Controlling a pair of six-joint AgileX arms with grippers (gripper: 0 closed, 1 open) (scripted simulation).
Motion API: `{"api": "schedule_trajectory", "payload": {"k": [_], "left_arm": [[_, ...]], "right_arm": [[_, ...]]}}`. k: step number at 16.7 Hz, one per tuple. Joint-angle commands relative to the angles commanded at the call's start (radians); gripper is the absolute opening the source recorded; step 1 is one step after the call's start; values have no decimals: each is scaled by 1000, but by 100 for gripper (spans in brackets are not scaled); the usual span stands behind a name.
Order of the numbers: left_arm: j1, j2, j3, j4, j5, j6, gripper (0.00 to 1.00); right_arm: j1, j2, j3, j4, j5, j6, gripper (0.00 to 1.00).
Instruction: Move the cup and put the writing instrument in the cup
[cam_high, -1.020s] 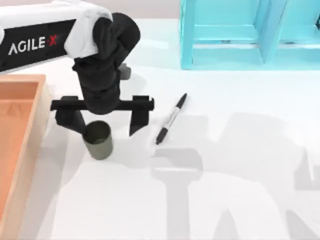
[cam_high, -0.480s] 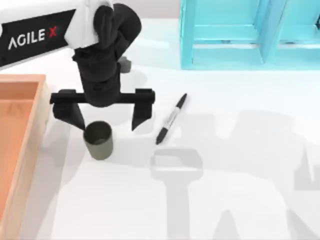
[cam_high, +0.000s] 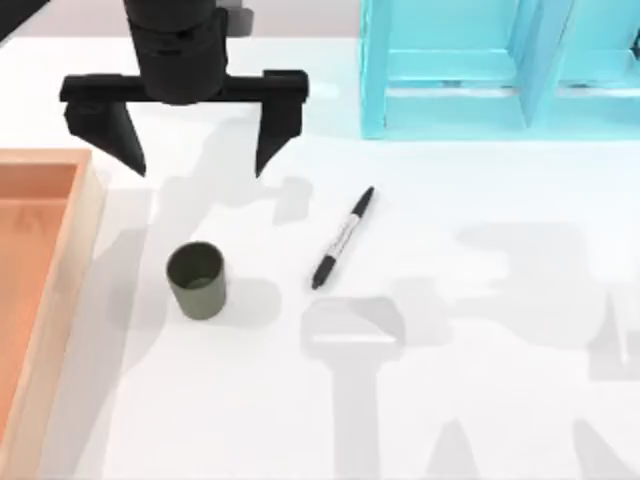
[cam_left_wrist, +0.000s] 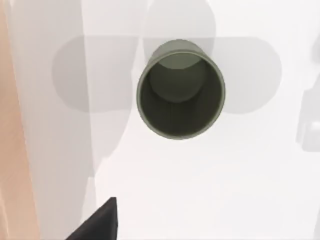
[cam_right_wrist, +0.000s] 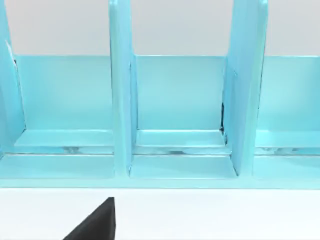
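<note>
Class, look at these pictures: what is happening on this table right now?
The left gripper hangs open above the table, near its far edge and holding nothing. The cup stands upright and empty beside the wooden tray. The marker lies flat to its right, not yet in the cup. A blue rack stands at the back.

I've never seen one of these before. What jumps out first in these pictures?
The big black left hand hangs wide open near the table's far edge, holding nothing. Nearer the camera, a small olive cup stands upright and empty, with a black marker lying flat to its right, apart from it. A bright turquoise rack sits at the back.
</note>
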Motion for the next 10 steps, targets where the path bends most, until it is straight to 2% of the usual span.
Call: {"api": "schedule_trajectory", "payload": {"k": [3, 10], "left_arm": [[1, -7, 76, -74, -1, 2, 100], [-18, 32, 101, -53, -20, 18, 100]], "right_arm": [[0, 0, 0, 0, 0, 0, 100], [0, 0, 0, 0, 0, 0, 100]]}}
